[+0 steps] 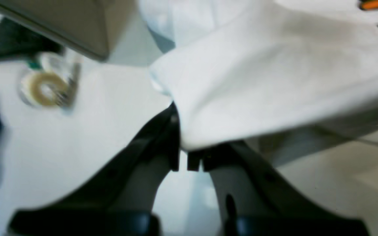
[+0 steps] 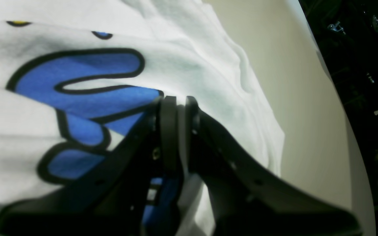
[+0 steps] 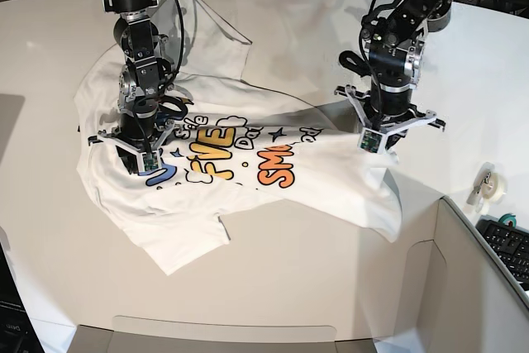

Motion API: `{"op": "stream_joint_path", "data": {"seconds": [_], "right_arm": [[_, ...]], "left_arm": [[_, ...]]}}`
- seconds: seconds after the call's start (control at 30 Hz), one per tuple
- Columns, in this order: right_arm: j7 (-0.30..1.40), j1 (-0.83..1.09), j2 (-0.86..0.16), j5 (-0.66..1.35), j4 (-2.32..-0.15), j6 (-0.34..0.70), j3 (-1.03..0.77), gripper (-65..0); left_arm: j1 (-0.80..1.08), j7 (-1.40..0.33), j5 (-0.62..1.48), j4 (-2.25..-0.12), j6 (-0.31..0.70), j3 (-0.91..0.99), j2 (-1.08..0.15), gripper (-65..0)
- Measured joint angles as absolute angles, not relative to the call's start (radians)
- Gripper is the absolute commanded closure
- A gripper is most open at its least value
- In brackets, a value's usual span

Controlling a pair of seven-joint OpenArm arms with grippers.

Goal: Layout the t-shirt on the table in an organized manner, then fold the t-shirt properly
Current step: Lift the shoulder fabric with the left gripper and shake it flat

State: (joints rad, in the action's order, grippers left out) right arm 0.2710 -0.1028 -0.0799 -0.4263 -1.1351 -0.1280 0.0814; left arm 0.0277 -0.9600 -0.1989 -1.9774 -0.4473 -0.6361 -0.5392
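Black jointed arms (image 3: 139, 55), white-edged hands (image 3: 388, 134), cables

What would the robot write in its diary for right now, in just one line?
stage: laying out | left gripper: shut on t-shirt edge | right gripper: shut on t-shirt at blue letter | t-shirt: rumpled, print up, unfolded on table

white cotton t-shirt (image 3: 248, 196) with black-outlined bubble letters in blue, yellow and orange, tiny clouds and stars around them, plain white smooth table (image 3: 281, 270) underneath, black grippers beside the print
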Motion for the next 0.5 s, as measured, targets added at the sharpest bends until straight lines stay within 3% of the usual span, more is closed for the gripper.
{"op": "stream_joint_path", "data": {"seconds": [0.23,0.5], "right_arm": [[0.268,-0.103,-0.08,-0.425,-1.135,-0.128,0.081,-5.2],[0.266,-0.102,-0.08,-0.423,-1.134,-0.128,0.081,-5.2]], "left_arm": [[0.053,-0.941,-0.615,-1.951,-0.443,-0.809,-0.569,-0.1],[0.076,-0.936,-0.695,-1.781,-0.445,-0.965,-0.596,-1.0]]}}
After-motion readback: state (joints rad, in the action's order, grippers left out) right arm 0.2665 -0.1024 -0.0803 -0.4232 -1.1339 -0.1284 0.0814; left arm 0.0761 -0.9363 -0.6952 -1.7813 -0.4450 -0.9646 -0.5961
